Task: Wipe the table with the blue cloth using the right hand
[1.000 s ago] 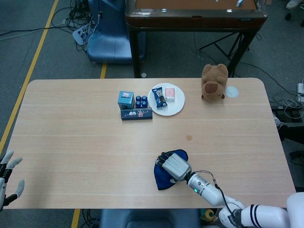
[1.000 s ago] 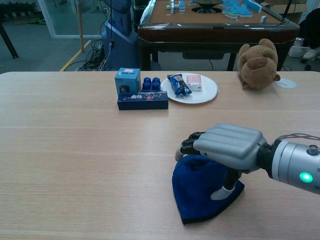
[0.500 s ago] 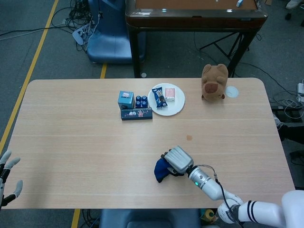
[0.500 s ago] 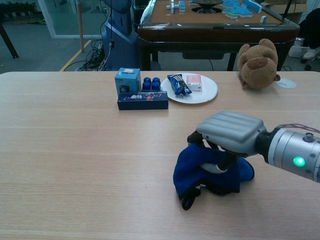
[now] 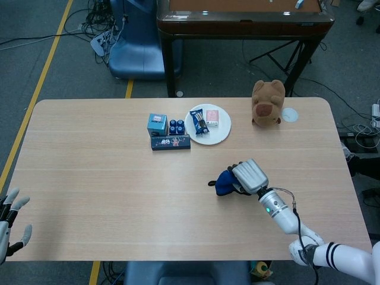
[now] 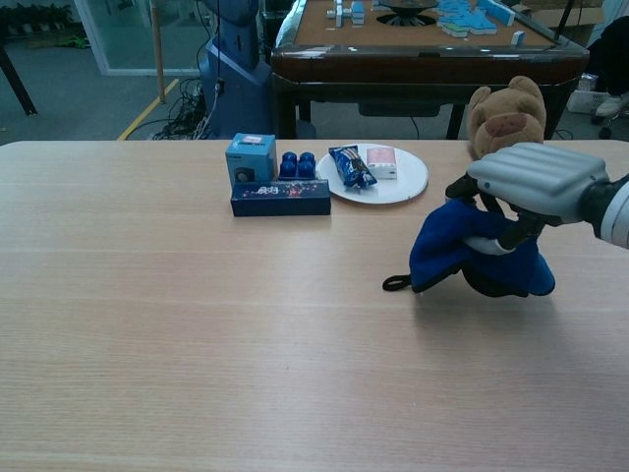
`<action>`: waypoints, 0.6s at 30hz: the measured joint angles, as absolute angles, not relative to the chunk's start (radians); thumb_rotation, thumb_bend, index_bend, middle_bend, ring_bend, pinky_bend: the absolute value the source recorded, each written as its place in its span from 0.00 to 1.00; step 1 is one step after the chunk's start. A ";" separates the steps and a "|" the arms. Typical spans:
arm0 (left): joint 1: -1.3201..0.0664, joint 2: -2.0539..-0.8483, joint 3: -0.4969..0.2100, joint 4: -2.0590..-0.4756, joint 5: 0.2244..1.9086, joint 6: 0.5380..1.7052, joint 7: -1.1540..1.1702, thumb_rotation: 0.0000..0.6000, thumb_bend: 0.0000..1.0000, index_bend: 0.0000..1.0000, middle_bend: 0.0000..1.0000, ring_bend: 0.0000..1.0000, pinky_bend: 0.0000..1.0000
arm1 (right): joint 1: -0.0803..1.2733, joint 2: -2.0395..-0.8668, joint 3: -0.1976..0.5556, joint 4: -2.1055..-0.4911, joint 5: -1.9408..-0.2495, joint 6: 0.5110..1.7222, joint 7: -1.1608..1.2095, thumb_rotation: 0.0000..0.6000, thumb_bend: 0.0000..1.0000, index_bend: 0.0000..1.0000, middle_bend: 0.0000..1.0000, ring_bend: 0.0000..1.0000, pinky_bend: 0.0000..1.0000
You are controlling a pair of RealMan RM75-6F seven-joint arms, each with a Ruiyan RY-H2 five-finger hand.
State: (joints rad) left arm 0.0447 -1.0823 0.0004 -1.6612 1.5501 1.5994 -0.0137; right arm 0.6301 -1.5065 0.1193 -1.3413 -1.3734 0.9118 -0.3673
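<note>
The blue cloth (image 5: pixel 225 183) (image 6: pixel 452 252) is bunched up under my right hand (image 5: pixel 249 176) (image 6: pixel 532 183), which grips it from above at the table's right-centre, the lower folds hanging just above the wood. A small dark loop of the cloth (image 6: pixel 395 283) trails out to the left. My left hand (image 5: pixel 12 218) shows only at the lower left corner of the head view, off the table edge, fingers spread and holding nothing.
A white plate (image 5: pixel 220 133) (image 6: pixel 408 182) with snack packs stands at the back middle, beside small blue boxes (image 5: pixel 157 124) (image 6: pixel 251 157) and a dark long box (image 5: pixel 170 143) (image 6: pixel 280 198). A brown plush bear (image 5: pixel 267 102) (image 6: pixel 506 115) sits at the back right, close behind my right hand.
My right hand gathered the flat cloth into a bundle and lifted and carried it from the front middle of the table back and to the right. The left hand stayed put.
</note>
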 measured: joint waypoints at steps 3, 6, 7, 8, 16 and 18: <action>0.043 -1.081 0.001 -1.666 1.546 1.593 -0.008 1.00 0.41 0.18 0.02 0.06 0.03 | 0.641 -1.533 0.122 -1.271 -1.345 0.885 -0.365 1.00 0.65 0.69 0.57 0.57 0.76; 0.043 -1.080 0.001 -1.670 1.544 1.590 -0.004 1.00 0.41 0.18 0.02 0.06 0.03 | 0.654 -1.571 0.122 -1.197 -1.322 0.859 -0.368 1.00 0.65 0.69 0.57 0.57 0.76; 0.042 -1.079 0.001 -1.670 1.544 1.589 -0.003 1.00 0.41 0.18 0.02 0.06 0.03 | 0.659 -1.584 0.122 -1.175 -1.316 0.852 -0.370 1.00 0.65 0.69 0.57 0.57 0.76; 0.042 -1.079 0.000 -1.671 1.543 1.590 -0.004 1.00 0.41 0.18 0.02 0.06 0.03 | 0.665 -1.600 0.122 -1.147 -1.308 0.843 -0.372 1.00 0.65 0.69 0.57 0.57 0.76; 0.044 -1.079 -0.002 -1.664 1.537 1.592 -0.008 1.00 0.41 0.18 0.02 0.06 0.03 | 0.709 -1.698 0.138 -0.984 -1.266 0.808 -0.396 1.00 0.65 0.69 0.57 0.57 0.76; 0.045 -1.079 -0.003 -1.663 1.535 1.592 -0.009 1.00 0.41 0.18 0.02 0.06 0.03 | 0.720 -1.718 0.147 -0.947 -1.256 0.806 -0.403 1.00 0.65 0.69 0.57 0.57 0.76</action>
State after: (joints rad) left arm 0.0448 -1.0791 -0.0027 -1.6626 1.5349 1.5924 -0.0090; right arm 0.7202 -1.7177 0.1468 -0.9466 -1.2558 0.8062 -0.4031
